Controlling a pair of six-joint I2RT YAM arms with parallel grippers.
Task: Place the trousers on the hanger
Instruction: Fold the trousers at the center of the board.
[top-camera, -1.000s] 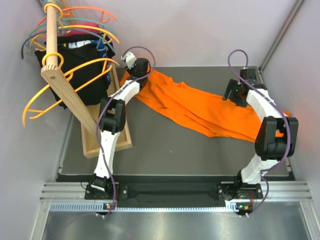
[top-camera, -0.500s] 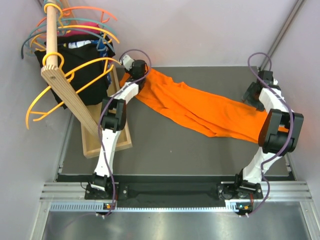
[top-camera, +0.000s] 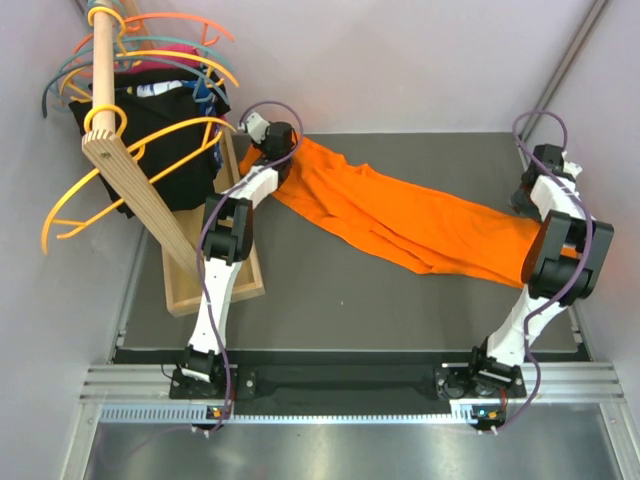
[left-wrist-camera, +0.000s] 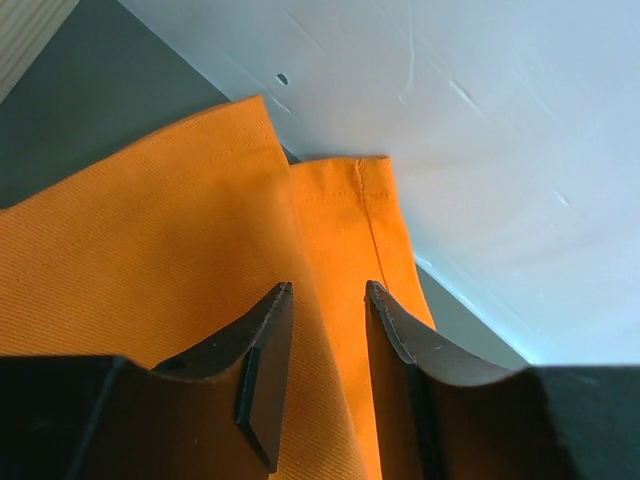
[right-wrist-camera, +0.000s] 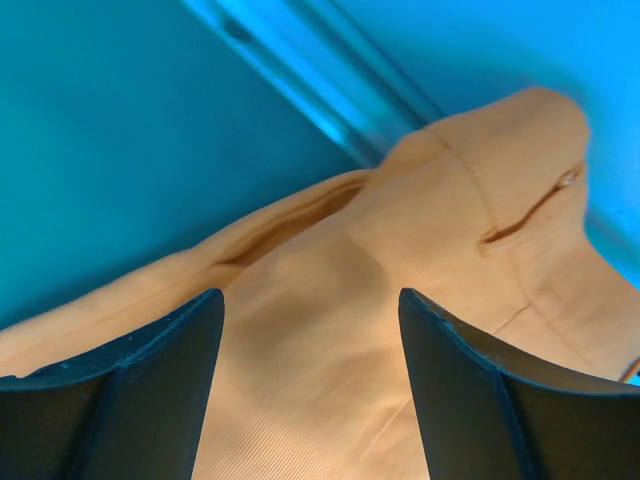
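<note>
Trousers (top-camera: 400, 215) are lying diagonally, upper left to right edge — left gripper (left-wrist-camera: 325, 300) is hovering narrowly spread over hem end (nearer the hanger (top-camera: 185, 122), upper left); right gripper (right-wrist-camera: 310, 300) is gaping over waistband.

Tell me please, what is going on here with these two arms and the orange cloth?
The orange trousers lie stretched across the table. The left gripper is over the leg ends at the far left, jaws narrowly apart. The right gripper is over the waist end at the right edge, jaws wide open. Neither visibly holds the cloth. The yellow hanger hangs on the wooden pole, not yet used.
</note>
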